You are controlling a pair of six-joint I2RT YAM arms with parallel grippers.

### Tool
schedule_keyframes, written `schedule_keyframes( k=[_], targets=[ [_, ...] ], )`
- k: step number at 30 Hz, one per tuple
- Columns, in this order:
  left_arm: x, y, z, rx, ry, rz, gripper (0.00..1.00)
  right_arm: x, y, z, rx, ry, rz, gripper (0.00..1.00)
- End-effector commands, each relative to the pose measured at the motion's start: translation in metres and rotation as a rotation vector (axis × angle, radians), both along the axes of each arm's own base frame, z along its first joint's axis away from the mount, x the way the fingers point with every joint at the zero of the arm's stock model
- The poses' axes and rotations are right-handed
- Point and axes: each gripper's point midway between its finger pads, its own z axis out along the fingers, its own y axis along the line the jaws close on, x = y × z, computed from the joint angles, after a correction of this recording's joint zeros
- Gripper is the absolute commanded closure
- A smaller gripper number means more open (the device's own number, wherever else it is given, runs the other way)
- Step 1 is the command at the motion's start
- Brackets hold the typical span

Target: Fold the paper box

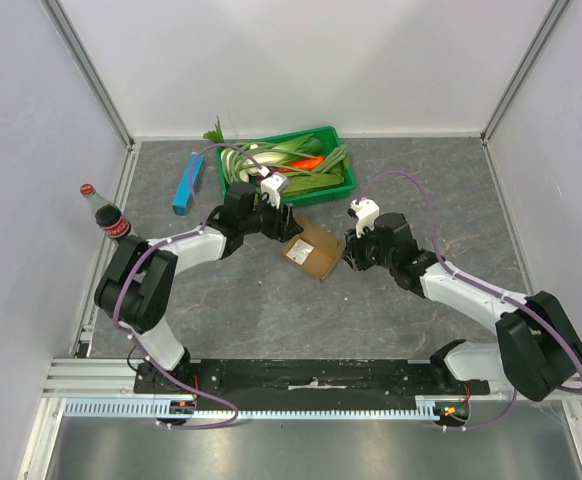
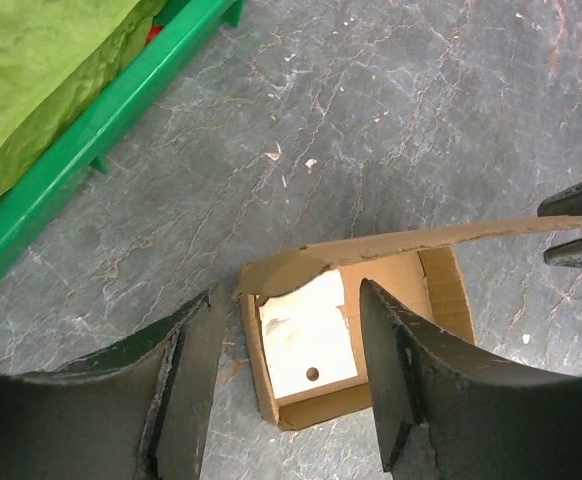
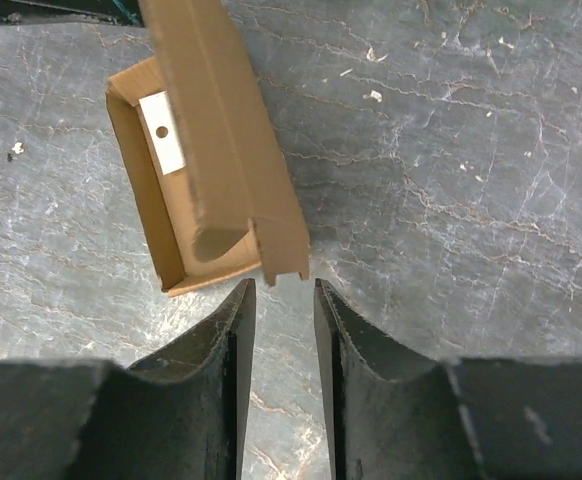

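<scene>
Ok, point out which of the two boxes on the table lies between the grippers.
The brown paper box, open-topped with one flap raised, between the left gripper and right gripper. The slim blue box lies off beside the green tray.

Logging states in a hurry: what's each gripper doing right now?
Left gripper: open, above the paper box.
Right gripper: nearly closed at the box's lid edge; whether it grips cannot be told.

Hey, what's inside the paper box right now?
A white card with a small hole lies inside the paper box. Its lid flap hides part of the interior.
</scene>
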Motion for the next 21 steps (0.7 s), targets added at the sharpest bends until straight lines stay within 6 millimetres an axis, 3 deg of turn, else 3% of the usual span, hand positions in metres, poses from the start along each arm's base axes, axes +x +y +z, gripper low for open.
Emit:
schedule_keyframes(
  k=[1, 7, 13, 21],
  targets=[
    [0.006, -0.014, 0.014, -0.011, -0.044, -0.096, 0.36, -0.009, -0.004, 0.008, 0.034, 0.023, -0.020, 0.62],
    [0.013, -0.017, 0.011, 0.029, -0.062, -0.141, 0.38, -0.019, -0.001, 0.010, 0.067, 0.020, 0.012, 0.60],
    [0.012, -0.018, 0.008, 0.045, -0.057, -0.169, 0.52, -0.009, 0.003, 0.007, 0.051, 0.022, 0.006, 0.64],
    [0.005, -0.013, 0.007, 0.058, -0.050, -0.166, 0.53, 0.001, 0.007, 0.012, 0.037, 0.005, 0.012, 0.66]
  ],
)
